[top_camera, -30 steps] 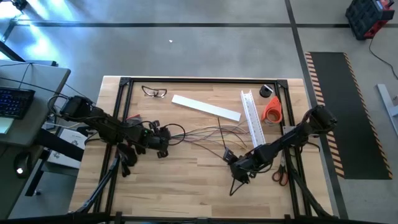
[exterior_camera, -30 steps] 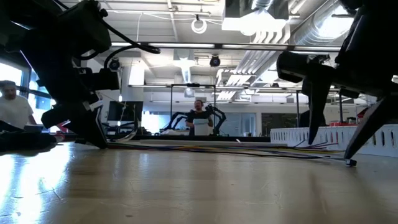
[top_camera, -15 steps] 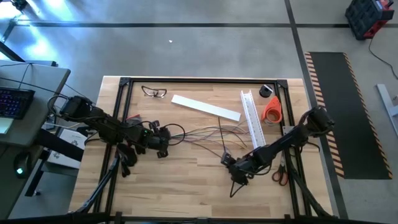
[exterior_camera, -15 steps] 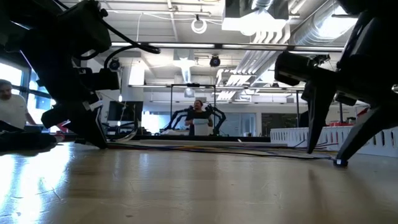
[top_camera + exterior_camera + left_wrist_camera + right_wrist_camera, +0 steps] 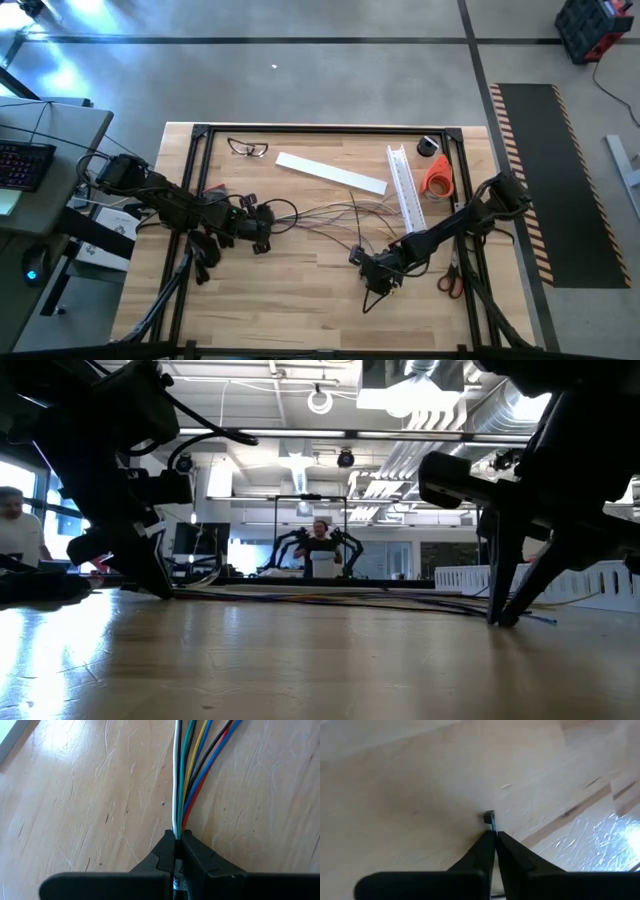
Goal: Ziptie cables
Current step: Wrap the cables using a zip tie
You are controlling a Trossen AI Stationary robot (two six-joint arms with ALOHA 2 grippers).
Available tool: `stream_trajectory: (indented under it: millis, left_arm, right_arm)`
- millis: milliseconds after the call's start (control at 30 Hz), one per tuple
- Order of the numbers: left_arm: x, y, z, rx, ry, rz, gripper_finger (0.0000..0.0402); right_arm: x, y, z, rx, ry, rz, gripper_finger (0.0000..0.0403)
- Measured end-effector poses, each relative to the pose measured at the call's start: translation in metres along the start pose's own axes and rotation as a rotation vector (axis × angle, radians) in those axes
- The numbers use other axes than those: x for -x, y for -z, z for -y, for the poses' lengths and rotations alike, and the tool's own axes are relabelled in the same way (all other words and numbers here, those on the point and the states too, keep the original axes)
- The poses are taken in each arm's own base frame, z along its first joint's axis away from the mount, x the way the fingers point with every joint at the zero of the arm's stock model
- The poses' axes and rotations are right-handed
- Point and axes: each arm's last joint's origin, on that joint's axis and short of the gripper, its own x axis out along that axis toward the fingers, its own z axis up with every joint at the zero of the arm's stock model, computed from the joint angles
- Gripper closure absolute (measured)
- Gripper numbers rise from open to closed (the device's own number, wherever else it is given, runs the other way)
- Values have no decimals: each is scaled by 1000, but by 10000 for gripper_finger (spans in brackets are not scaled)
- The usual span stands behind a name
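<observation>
Nearby — scissors [image 5: 448,282], white channel [image 5: 404,186]; both pincers clamped, left on cables [image 5: 187,770], right apparently on ziptie [image 5: 490,817].

A loose bundle of thin coloured cables [image 5: 330,215] lies fanned across the middle of the wooden table, while the ziptie [image 5: 374,297], a short dark strip, slants toward the table's near edge.

I've got white, green, yellow, black, red and blue cables [image 5: 186,767] on a pale wood table [image 5: 300,290], plus an orange tape roll [image 5: 437,177] and white channel [image 5: 404,185].
</observation>
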Motion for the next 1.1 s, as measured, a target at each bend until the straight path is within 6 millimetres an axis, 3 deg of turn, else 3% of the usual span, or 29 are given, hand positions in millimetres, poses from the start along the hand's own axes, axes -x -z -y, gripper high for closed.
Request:
stream_trajectory:
  millis: [100,200,333,433,667,833,967,1100]
  left_arm:
    - [0,0,0,7,0,1,400]
    - [0,-1,0,11,3,5,400]
    - [0,-3,2,30,23,22,400]
    - [0,-5,2,55,59,27,401]
    - [1,-13,6,118,107,102,401]
    - [-1,-21,3,162,102,136,401]
    - [1,-36,-4,202,57,178,401]
    - [8,-66,-11,203,30,250,401]
  right_arm:
    - [-1,-2,3,-62,54,12,401]
    - [2,-6,10,-180,217,-22,402]
    - [17,-3,23,-305,374,-24,403]
    - [31,3,23,-380,440,22,403]
    - [93,19,16,-489,693,399,403]
    - [148,19,6,-503,761,669,403]
    - [189,13,0,-458,780,854,403]
    - [209,10,-5,-384,749,992,403]
